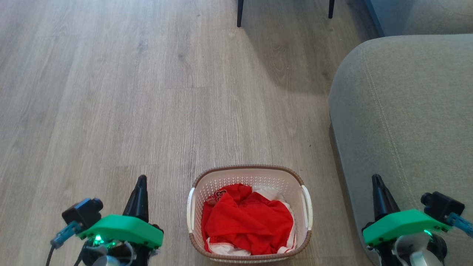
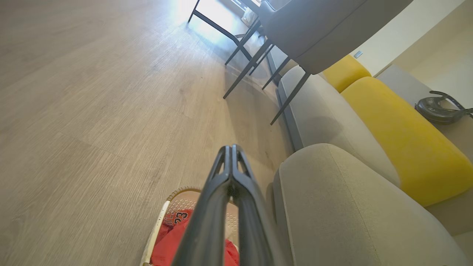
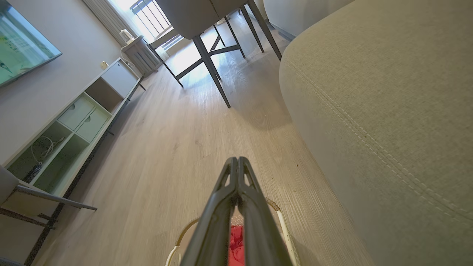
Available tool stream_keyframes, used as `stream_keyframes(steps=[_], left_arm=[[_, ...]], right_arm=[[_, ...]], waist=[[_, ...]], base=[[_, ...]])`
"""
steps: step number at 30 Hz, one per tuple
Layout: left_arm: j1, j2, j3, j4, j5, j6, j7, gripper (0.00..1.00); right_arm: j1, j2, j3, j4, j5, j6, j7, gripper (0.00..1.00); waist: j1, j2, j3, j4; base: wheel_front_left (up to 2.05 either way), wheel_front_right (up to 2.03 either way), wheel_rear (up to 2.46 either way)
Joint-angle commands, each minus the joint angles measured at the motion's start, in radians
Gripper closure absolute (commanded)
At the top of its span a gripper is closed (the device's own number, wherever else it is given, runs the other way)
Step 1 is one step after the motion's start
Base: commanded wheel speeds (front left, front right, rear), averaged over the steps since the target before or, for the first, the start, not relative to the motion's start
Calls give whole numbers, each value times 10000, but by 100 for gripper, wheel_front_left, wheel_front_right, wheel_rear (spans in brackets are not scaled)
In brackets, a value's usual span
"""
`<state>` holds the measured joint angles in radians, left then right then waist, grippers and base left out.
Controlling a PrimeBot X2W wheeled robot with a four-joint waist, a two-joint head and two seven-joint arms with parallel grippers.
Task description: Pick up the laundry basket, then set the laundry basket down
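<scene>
The laundry basket (image 1: pixel 250 173), white with perforated walls, a brown woven rim and white side handles, stands on the wood floor at the bottom centre of the head view, holding red-and-white clothes (image 1: pixel 248 220). My left gripper (image 1: pixel 140 181) hangs to its left, fingers pressed together and holding nothing. My right gripper (image 1: pixel 376 180) hangs to its right over the sofa edge, also shut and empty. Neither touches the basket. In the left wrist view the shut left gripper (image 2: pixel 231 147) crosses the laundry basket (image 2: pixel 183 194). The right wrist view has the right gripper (image 3: pixel 237 159) over the laundry basket (image 3: pixel 281 218).
A grey sofa (image 1: pixel 406 111) rises close on the basket's right, with yellow cushions (image 2: pixel 399 140) further along. Dark chair legs (image 1: pixel 240 13) stand ahead. A low shelf unit (image 3: pixel 74 122) lines the left wall. Open wood floor (image 1: pixel 111 92) lies ahead and to the left.
</scene>
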<state>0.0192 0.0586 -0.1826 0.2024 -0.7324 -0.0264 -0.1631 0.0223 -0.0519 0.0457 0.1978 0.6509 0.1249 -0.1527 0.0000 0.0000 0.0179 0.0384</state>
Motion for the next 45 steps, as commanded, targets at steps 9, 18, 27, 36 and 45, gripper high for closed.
stream_keyframes(steps=[9,18,27,36,45], left_arm=[[-607,157,417,-231,-1054,-150,253,100],[-680,177,653,-158,-2029,-256,498,100],[-753,191,897,-83,-2994,-362,748,100],[-828,200,1148,-7,-3957,-469,1005,100],[-904,205,1405,69,-4914,-575,1267,100]], right_arm=[[-634,-210,-110,-202,1153,23,227,100],[-708,-227,-226,-126,2208,27,468,100],[-782,-238,-348,-49,3254,31,714,100],[-858,-246,-478,28,4297,35,966,100],[-934,-249,-613,106,5337,39,1222,100]], waist=[[0,0,-15,-39],[0,0,-30,-80],[0,0,-46,-121],[0,0,-62,-162],[0,0,-77,-203]], base=[[0,0,0],[0,0,0],[0,0,0],[0,0,0],[0,0,0]])
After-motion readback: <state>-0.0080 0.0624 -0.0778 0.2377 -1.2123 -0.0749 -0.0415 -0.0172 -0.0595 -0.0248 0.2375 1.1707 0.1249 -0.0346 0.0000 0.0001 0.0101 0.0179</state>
